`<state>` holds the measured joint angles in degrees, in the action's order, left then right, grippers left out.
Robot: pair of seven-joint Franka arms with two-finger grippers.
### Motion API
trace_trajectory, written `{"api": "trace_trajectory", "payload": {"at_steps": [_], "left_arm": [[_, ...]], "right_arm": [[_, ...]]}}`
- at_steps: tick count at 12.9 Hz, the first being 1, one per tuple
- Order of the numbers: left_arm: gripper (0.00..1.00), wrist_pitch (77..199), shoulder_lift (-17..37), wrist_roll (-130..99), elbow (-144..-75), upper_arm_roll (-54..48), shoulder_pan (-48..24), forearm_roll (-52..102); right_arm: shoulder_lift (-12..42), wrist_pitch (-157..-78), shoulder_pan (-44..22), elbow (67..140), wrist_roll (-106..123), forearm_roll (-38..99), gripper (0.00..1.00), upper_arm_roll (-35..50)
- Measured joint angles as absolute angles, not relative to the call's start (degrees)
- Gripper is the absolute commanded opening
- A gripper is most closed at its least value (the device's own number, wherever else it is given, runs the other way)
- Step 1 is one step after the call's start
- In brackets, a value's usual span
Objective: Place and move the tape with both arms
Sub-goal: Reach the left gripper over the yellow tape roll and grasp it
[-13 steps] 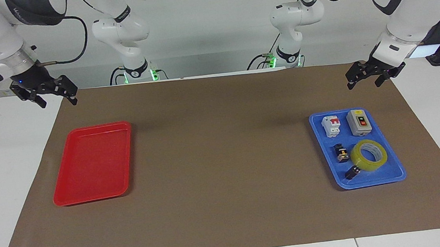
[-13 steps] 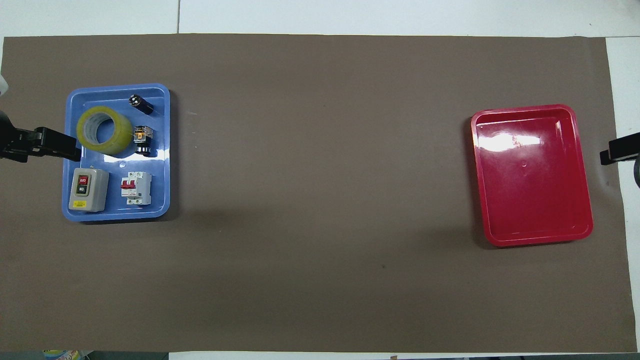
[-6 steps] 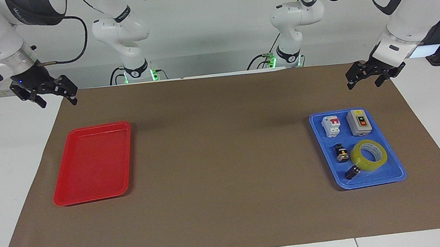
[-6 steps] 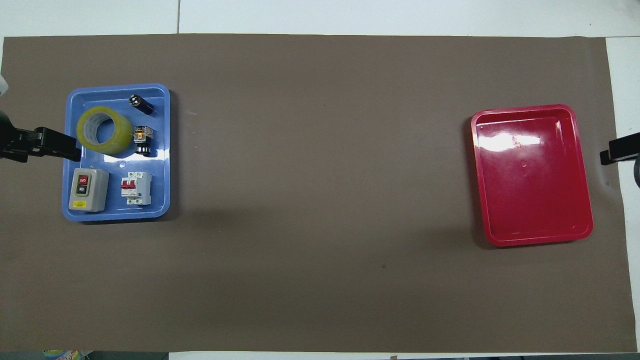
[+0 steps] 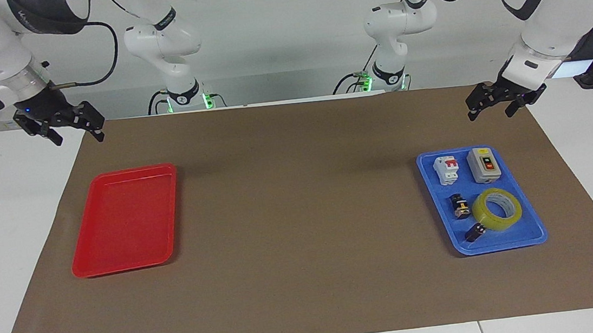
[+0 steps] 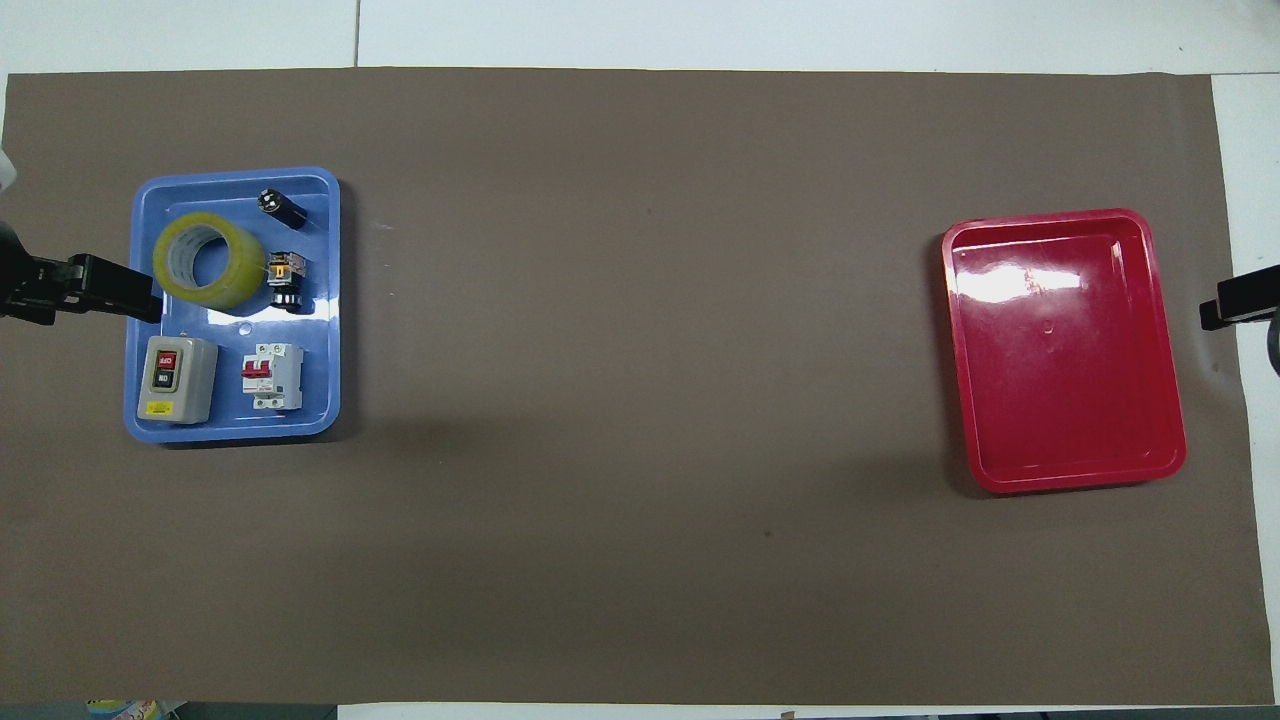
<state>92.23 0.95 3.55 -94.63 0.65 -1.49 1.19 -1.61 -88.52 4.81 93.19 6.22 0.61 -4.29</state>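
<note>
Tape [image 5: 497, 209] in blue tray [image 5: 531, 233], well apart from raised left claw [image 5: 492, 106]

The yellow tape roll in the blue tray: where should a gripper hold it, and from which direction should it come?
The tape lies flat in the blue tray, hole up, so coming straight down probably suits best. Pinch the ring wall, one finger in the hole and one outside, on the side toward the tray's outer rim; two small black parts crowd the inner side. The left gripper, open, is the closer one.
</note>
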Motion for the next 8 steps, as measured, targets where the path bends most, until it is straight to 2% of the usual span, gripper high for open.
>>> {"api": "trace_trajectory", "payload": {"at_steps": [4, 8], "left_arm": [[1.00, 93.65, 0.76, 3.63, -94.77, 1.34, -0.66, 1.19], [1.00, 106.25, 1.44, 5.04, -100.11, 1.51, 1.22, 1.13]], "right_arm": [[-1.61, -88.52, 4.81, 93.20, 6.22, 0.61, 1.00, -4.29], [-1.61, -88.52, 4.82, 93.21, 6.22, 0.61, 1.00, -4.29]]}}
